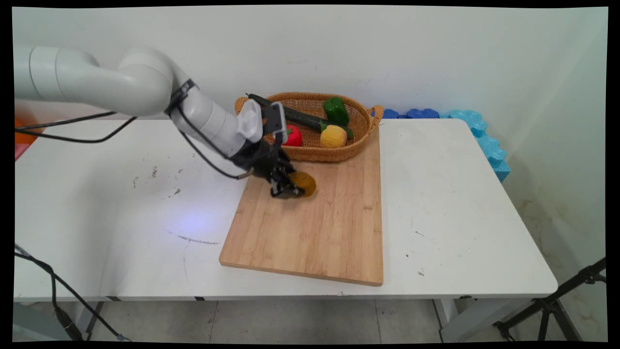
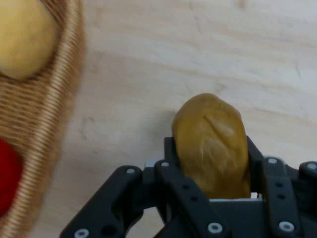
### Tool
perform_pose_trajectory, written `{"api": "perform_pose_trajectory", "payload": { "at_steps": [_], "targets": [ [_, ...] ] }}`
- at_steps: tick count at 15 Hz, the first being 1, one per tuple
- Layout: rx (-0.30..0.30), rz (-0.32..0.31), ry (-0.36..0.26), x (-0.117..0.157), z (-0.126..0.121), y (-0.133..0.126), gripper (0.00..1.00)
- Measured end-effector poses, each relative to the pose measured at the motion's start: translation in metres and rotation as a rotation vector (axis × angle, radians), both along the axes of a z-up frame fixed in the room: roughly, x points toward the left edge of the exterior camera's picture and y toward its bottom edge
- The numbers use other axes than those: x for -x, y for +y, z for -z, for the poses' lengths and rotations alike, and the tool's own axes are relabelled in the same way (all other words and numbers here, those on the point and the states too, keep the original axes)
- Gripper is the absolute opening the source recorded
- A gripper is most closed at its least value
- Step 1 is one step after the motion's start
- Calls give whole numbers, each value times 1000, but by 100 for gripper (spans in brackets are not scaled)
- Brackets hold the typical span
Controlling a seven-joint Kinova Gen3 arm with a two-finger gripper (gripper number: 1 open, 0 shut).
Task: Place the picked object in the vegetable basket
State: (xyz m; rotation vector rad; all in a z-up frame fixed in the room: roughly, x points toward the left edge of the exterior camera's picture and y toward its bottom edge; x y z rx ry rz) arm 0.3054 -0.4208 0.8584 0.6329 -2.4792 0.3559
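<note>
My black gripper (image 1: pixel 290 186) is shut on a brownish-yellow potato (image 1: pixel 304 182), low over the far part of a wooden cutting board (image 1: pixel 315 228). In the hand view the potato (image 2: pixel 212 144) sits between the fingers (image 2: pixel 171 153), over the board's (image 2: pixel 198 59) pale wood. Just behind stands a woven basket (image 1: pixel 361 128) holding a red fruit (image 1: pixel 292 136), a yellow lemon-like fruit (image 1: pixel 333 136), a green pepper (image 1: pixel 336 110) and a dark cucumber (image 1: pixel 300 116). The basket's rim (image 2: pixel 54 114) fills the hand view's left side, with the yellow fruit (image 2: pixel 22 37) and the red fruit (image 2: pixel 7 173) inside it.
The board lies on a white table (image 1: pixel 460 194). Blue foam pieces (image 1: pixel 479 131) line the table's far right edge by the wall. Black cables (image 1: pixel 72 135) hang from the arm at the left. A black tripod leg (image 1: pixel 557 300) stands on the floor at the lower right.
</note>
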Motion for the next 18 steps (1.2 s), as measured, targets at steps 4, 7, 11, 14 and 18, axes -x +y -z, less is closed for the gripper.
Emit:
{"api": "perform_pose_trajectory", "payload": {
  "at_steps": [4,7,11,14,18],
  "targets": [
    [41,-17,31,0,-28,-21,0],
    [64,-32,48,-1,-44,-36,0],
    [100,-60,66,-7,-67,-62,0],
    [130,-90,72,-16,-78,-86,0],
    [162,-137,67,-33,-84,-117,0]
  ]
}}
